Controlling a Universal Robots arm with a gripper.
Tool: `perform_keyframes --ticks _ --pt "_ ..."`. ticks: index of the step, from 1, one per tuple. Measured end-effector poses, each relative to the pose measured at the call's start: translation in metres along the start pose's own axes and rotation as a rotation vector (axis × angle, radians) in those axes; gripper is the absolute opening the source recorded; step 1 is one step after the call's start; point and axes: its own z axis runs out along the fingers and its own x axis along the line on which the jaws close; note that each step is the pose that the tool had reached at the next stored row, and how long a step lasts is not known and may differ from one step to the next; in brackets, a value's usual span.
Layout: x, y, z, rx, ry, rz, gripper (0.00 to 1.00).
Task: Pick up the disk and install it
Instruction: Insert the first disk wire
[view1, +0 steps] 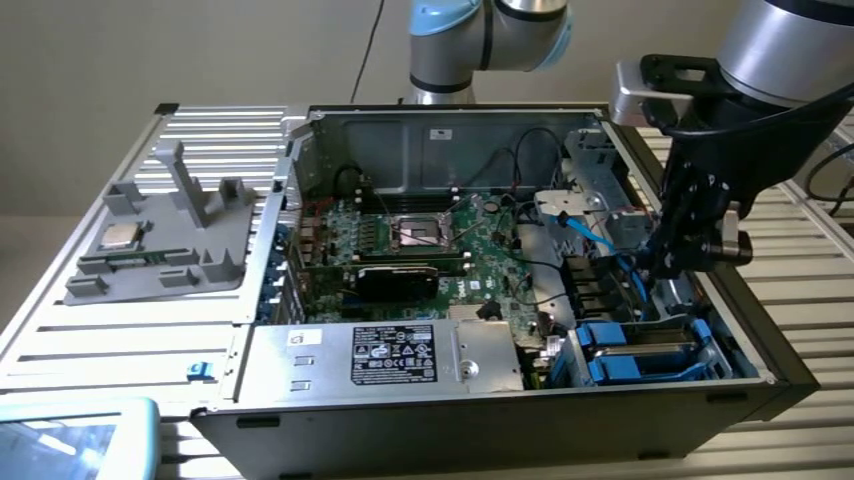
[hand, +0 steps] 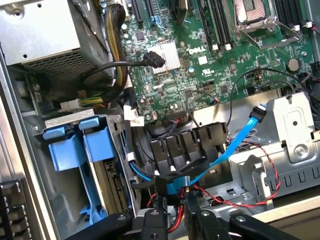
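robot pincer (view1: 665, 266) hangs inside the open computer case (view1: 441, 415), fingers partly apart and gripping nothing. the disk (view1: 647, 352), in its blue frame, sits slotted in the corner drive bay nearby.

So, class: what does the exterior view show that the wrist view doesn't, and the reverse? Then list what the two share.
Exterior view: the arm, a grey stand with a chip beside the case, and the black label on the metal box. Wrist view: Dell lettering on the board, and red-black wires. Shared: the gripper, blue frames in the bay, the blue cable, the socket.
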Motion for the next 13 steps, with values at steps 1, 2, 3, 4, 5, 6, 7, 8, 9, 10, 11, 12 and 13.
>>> perform_keyframes --ticks 1,2,3,4,5,6,7,8,9,10,11,12,13 --pt "0.0 0.0 -0.0001 0.0003 0.0008 0.0 0.32" --pt "0.0 0.0 0.0 0.0006 0.002 0.001 0.38" --pt "0.0 0.0002 0.0001 0.0016 0.0051 0.001 0.44" --pt "-0.001 0.0003 0.0007 0.0028 0.0092 0.001 0.44" --pt "-0.001 0.0004 0.0014 0.0041 0.0135 0.002 0.5" --pt "-0.001 0.0006 0.0025 0.0052 0.0174 0.002 0.5" --pt "-0.002 0.0008 0.0035 0.0062 0.0207 0.003 0.5" --pt "-0.002 0.0011 0.0048 0.007 0.0231 0.003 0.5" --pt "-0.003 0.0015 0.0061 0.0076 0.0252 0.004 0.5" --pt "-0.004 0.002 0.0071 0.008 0.0267 0.004 0.5" --pt "-0.005 0.0024 0.0081 0.0084 0.028 0.004 0.5" --pt "-0.006 0.0028 0.0091 0.0089 0.0296 0.004 0.5" --pt "-0.007 0.0032 0.0099 0.0094 0.0312 0.004 0.5"
